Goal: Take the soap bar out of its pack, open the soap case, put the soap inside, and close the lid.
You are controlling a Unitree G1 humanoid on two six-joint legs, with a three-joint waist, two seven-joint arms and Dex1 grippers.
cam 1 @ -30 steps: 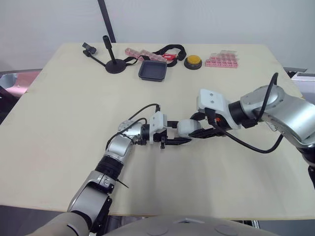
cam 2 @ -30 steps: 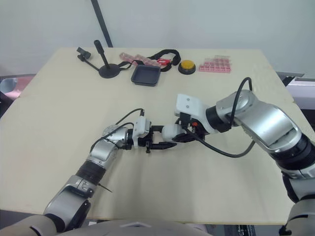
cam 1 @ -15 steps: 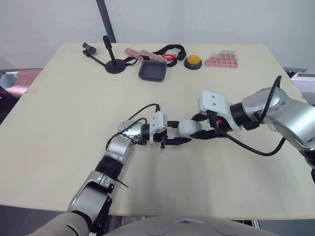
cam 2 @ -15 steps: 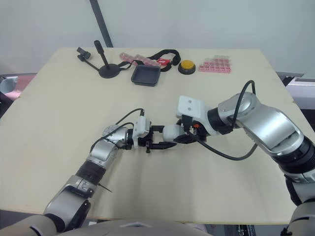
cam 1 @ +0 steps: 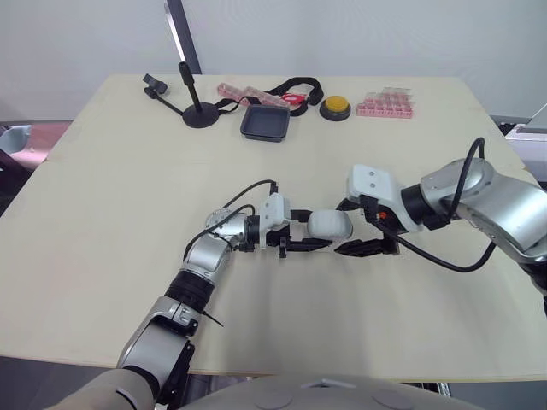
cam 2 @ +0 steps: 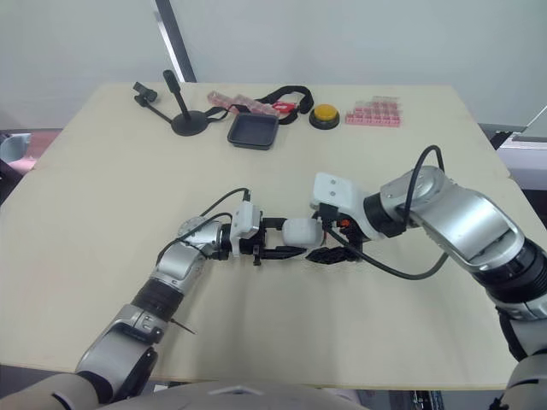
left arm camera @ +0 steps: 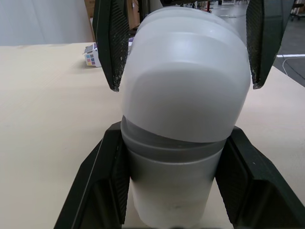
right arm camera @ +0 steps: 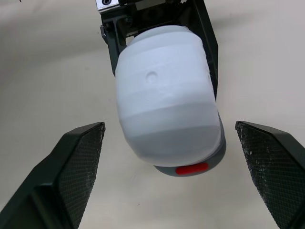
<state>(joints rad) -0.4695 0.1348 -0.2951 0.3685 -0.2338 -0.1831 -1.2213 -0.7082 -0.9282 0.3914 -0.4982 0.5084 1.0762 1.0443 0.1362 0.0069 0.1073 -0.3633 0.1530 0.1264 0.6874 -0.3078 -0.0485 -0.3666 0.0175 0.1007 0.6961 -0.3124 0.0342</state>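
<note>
Near the middle of the bench (cam 1: pixel 120 196) we see the soap case (cam 1: pixel 329 225), a rounded white shell with its lid down on a grey base. The left gripper (cam 1: pixel 312 229) pinches it, one black finger pressed to each side of the base, and in the left wrist view those fingers (left arm camera: pixel 107 176) hug the case closely. The case lies on its side, pointing out from the left gripper toward the right arm. We cannot tell whether it touches the bench beneath it. The right gripper (right arm camera: pixel 169 126) faces it from the other end with its fingers (right arm camera: pixel 71 157) spread wide. They stand apart from the case on either side and touch nothing. In the right wrist view a small red tab (right arm camera: pixel 192 169) shows on the grey base at the end nearest that gripper. In the left wrist view a small white box with coloured squares (left arm camera: pixel 91 56) lies on the bench beyond the case. Along the far edge of the bench, well apart from both grippers, we see a black stand (cam 1: pixel 198 109), a pink strip (cam 1: pixel 248 92), a black strap (cam 1: pixel 295 85), a dark square tray (cam 1: pixel 265 122), a yellow button (cam 1: pixel 335 106) and a pink block rack (cam 1: pixel 385 104).
</note>
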